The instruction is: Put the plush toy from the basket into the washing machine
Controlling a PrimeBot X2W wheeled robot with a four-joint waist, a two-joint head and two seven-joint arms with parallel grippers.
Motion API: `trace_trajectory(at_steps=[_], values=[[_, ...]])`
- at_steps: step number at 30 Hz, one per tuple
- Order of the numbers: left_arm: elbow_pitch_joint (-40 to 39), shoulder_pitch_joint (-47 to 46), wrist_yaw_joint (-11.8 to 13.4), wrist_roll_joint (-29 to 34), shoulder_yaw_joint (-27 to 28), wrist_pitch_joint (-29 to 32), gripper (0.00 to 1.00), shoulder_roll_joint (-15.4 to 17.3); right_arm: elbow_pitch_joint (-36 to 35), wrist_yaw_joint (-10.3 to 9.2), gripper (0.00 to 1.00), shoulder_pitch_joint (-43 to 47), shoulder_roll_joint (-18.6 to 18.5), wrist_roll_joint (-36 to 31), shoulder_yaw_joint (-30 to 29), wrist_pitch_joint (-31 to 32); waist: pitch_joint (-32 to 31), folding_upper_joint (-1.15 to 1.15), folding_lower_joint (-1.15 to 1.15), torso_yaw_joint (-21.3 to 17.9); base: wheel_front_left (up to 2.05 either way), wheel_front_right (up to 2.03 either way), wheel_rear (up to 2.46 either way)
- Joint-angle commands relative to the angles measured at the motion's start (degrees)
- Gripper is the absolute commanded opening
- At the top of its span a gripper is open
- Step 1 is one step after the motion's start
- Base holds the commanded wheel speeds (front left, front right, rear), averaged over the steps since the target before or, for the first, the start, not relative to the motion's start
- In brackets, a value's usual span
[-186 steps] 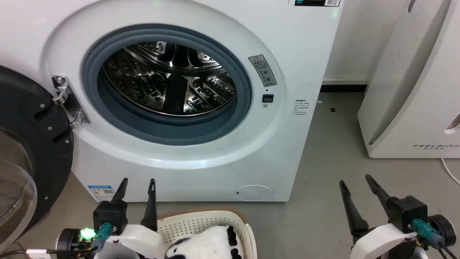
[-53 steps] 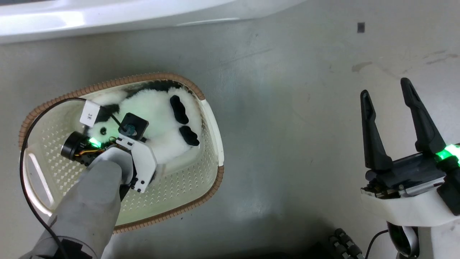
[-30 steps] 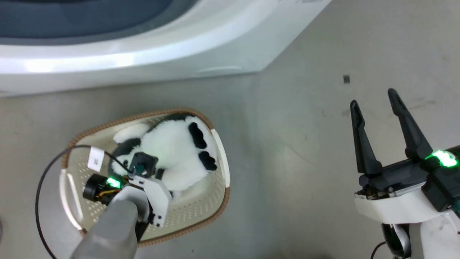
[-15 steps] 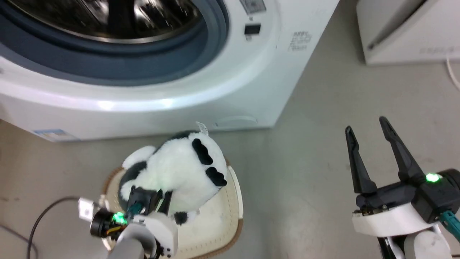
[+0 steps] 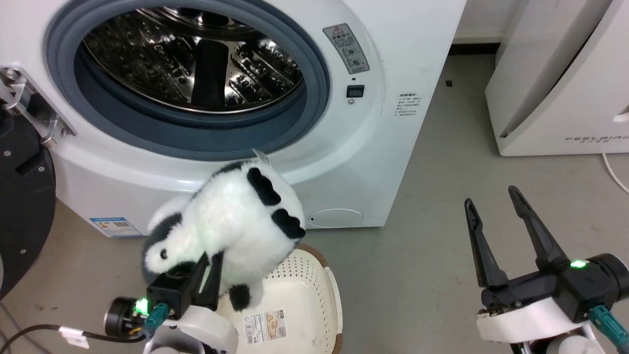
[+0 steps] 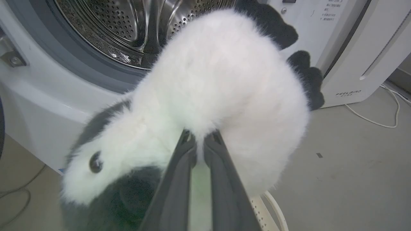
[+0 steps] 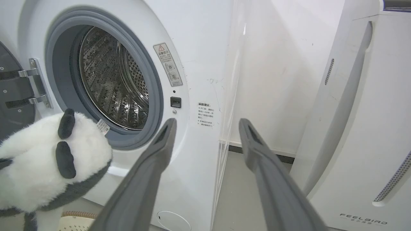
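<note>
The fluffy white-and-black panda-like plush toy (image 5: pixel 231 221) is held in the air above the cream perforated plastic basket with a brown woven-look rim (image 5: pixel 307 273), in front of the lower edge of the porthole of the large white front-loading washing machine (image 5: pixel 373 123). Whether it touches the washer's front cannot be told. It is pinched in its white fur by the left gripper (image 6: pixel 199 141), whose two dark fingers are drawn almost together on it. A label sticker (image 5: pixel 264 325) is seen on the basket's bottom. The dark round door (image 5: pixel 24 206) is swung open at the left. The right gripper (image 5: pixel 489 195) is held wide open and empty over the grey floor (image 5: pixel 432 246), near a white FEELBIRD appliance (image 5: pixel 565 98).
</note>
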Motion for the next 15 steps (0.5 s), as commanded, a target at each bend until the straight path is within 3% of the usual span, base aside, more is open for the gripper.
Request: trace_trajectory(at_steps=[1,9,15], values=[[-1.84,0.42,-0.21,0.80,0.61,-0.33,0.00,-0.14,-0.11,-0.05,1.00,0.72,0.05,-0.14,0.10,-0.25,-0.40,0.00,0.01,-0.14,0.00,0.00,0.00],[-12.39,-1.34,-0.62,5.63,2.58,-0.33,0.00,2.17,-1.19,-0.05,1.00,0.57,0.05,0.21,0.69,-0.25,1.66,0.00,0.01,-2.04,0.00,0.00,0.00],[-14.56,-6.90,-1.84,5.06,5.11,-0.17,0.00,5.14,-2.15,-0.05,1.00,-0.68,0.05,0.56,1.26,-0.25,5.91,0.00,0.01,-4.42,0.00,0.00,0.00]])
